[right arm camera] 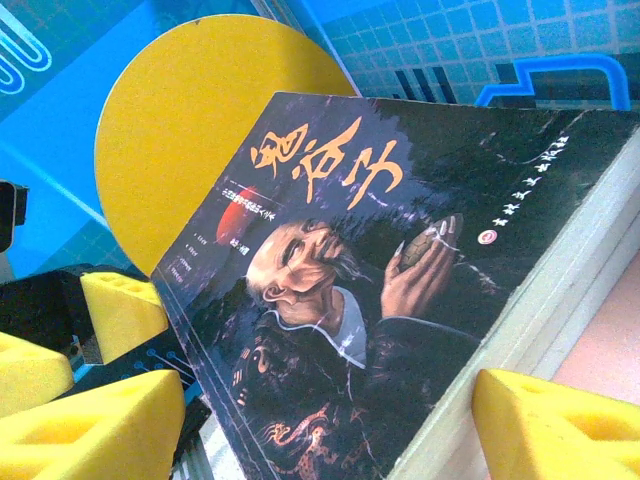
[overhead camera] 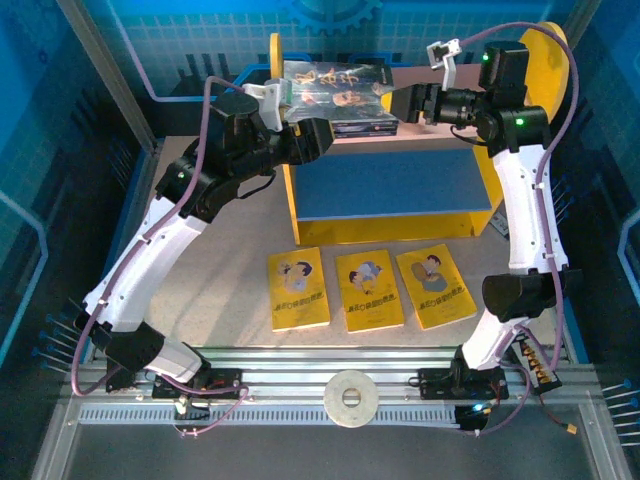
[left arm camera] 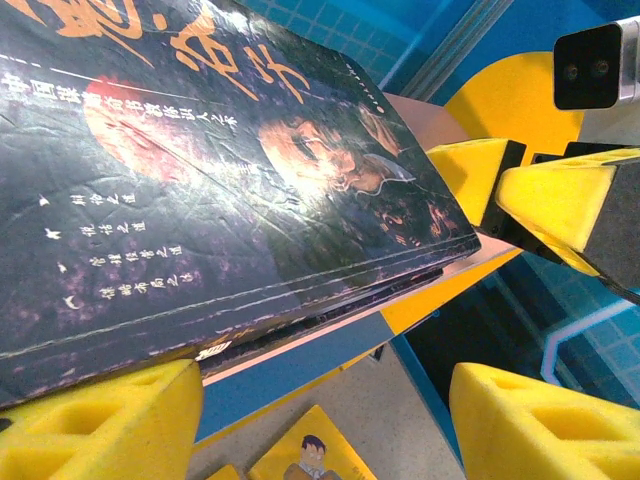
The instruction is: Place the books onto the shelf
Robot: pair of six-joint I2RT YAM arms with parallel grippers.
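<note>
Dark book (overhead camera: 335, 88) on shelf (overhead camera: 390, 185) pink top, 12 o'clock; L pincer (left arm camera: 325, 400) & R pincer (right arm camera: 330, 400) flank it, L jaws part open, R open.

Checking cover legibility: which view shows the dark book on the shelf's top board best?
Right wrist: the dark book shows its orange title and portrait face clearly. Left wrist has it close, slanted and cropped; top external has it small, washed by glare.

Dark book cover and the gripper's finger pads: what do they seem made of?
Dark book cover: likely glossy coated paper; it shows glare and fine creases. Finger pads: apparently yellow foam, matte, with moulded hollows.
</note>
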